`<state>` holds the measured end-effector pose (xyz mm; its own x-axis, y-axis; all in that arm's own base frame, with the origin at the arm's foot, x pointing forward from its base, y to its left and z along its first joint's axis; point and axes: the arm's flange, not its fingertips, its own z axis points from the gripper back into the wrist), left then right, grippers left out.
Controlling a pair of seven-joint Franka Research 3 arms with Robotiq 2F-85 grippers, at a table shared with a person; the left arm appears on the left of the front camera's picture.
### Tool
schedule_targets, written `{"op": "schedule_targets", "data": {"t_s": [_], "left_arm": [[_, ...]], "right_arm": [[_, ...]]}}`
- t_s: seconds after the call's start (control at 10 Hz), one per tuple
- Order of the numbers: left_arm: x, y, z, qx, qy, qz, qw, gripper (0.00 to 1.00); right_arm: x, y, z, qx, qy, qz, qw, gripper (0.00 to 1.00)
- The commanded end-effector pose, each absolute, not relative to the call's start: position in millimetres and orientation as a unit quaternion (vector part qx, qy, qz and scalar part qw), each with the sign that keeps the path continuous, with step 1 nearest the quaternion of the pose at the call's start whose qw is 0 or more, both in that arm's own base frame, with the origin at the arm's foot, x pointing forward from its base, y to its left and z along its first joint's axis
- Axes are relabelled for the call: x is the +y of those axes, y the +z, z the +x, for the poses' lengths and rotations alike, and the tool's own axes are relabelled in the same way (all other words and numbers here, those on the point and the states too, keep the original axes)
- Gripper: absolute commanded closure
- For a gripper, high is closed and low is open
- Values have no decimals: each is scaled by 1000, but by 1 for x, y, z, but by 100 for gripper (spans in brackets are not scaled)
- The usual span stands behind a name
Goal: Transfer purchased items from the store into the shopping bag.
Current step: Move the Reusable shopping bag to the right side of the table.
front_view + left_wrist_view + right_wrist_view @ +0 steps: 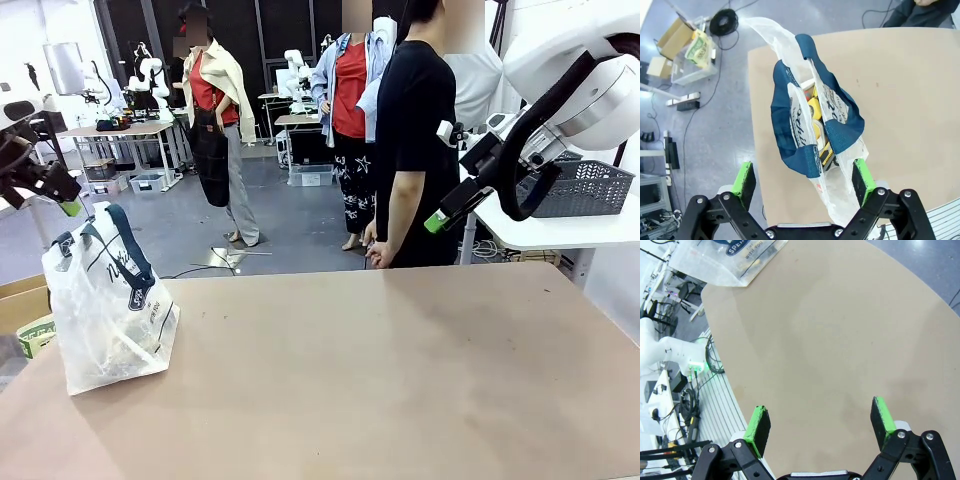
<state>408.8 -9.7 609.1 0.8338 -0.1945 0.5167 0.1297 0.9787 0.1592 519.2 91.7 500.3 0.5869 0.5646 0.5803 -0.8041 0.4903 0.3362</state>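
Hovering over the shopping bag [812, 125], I see my left gripper [805, 182] with jaws spread wide, empty; right gripper [821, 421] likewise. Yellow packs [814, 107] show inside.

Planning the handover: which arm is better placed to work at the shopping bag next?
Probably left: its open claw hangs right above the shopping bag, while the right claw is over bare table.

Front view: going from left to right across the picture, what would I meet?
Left gripper → shopping bag on the table → person in black at the far edge → right gripper → grey mesh basket.
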Motion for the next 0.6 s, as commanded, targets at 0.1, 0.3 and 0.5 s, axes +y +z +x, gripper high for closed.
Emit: {"op": "schedule_targets", "data": {"t_s": [0.1,0.3,0.5], "left_arm": [[-10,607,410,-272,-87,59,956,0],[-10,607,410,-272,-87,59,956,0],[-10,607,410,-272,-87,59,956,0]], "right_arm": [[94,503,519,-198,399,301,843,0],[94,503,519,-198,399,301,843,0],[94,503,519,-198,399,301,843,0]]}}
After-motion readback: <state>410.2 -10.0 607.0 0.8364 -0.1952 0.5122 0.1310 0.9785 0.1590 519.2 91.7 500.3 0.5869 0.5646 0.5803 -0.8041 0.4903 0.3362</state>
